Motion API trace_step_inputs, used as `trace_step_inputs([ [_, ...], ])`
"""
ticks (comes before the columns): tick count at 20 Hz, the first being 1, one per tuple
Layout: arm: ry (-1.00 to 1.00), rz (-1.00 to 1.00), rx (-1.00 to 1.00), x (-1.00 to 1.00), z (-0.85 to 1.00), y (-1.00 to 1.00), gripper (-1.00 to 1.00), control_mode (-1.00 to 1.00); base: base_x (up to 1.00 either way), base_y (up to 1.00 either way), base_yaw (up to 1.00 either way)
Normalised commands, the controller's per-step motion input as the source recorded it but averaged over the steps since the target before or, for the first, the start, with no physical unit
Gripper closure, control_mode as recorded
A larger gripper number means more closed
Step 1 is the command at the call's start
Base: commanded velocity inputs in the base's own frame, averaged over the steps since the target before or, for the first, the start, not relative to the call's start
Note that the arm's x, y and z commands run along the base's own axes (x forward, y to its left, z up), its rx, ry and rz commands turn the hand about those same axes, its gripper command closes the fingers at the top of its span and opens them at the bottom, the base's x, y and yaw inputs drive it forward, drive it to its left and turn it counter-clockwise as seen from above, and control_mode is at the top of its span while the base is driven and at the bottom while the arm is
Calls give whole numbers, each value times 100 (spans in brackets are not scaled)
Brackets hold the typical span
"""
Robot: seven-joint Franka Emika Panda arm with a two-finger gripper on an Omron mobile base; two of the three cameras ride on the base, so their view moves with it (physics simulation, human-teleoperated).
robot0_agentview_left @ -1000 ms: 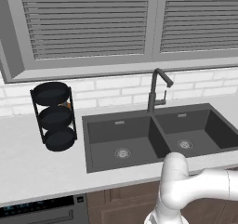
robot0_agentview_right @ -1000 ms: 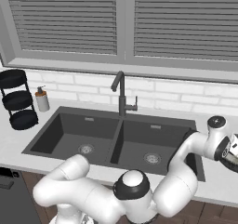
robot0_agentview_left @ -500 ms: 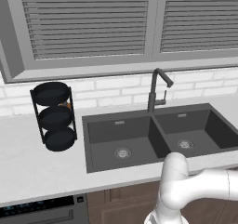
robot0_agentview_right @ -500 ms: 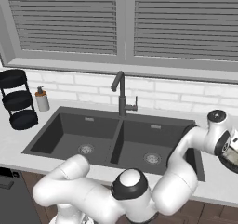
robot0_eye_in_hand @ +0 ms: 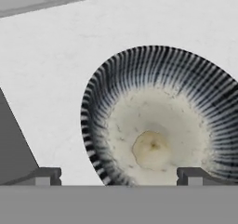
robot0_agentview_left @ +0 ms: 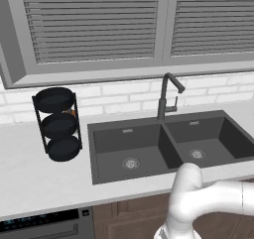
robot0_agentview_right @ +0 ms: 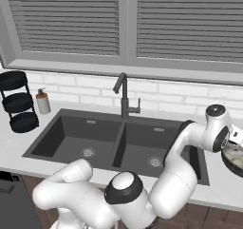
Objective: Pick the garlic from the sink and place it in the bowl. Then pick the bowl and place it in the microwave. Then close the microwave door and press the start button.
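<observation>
Garlic (robot0_eye_in_hand: 151, 148) in bowl (robot0_eye_in_hand: 116, 83), hand cam; jaws apart.

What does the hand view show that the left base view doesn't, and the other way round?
Hand view: the garlic lying in the bottom of the bowl, which sits on the white counter, with the gripper above it, jaws spread wide and holding nothing.

Left base view: the black three-tier rack on the counter to the left of the sink, both of the sink's drains, the curved faucet and the window blinds.

Both: the white counter, and a part of the dark sink, seen in the hand view as a dark corner at the left edge.
</observation>
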Motion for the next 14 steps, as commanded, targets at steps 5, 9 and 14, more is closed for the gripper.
trace_step_inputs([
  [5,27,31,-9,11,11,11,-100,-100,0,0,0],
  [9,30,13,-4,45,-1,0,-100,-100,0,0,0],
  [14,33,2,0,42,-1,-1,-100,-100,0,0,0],
])
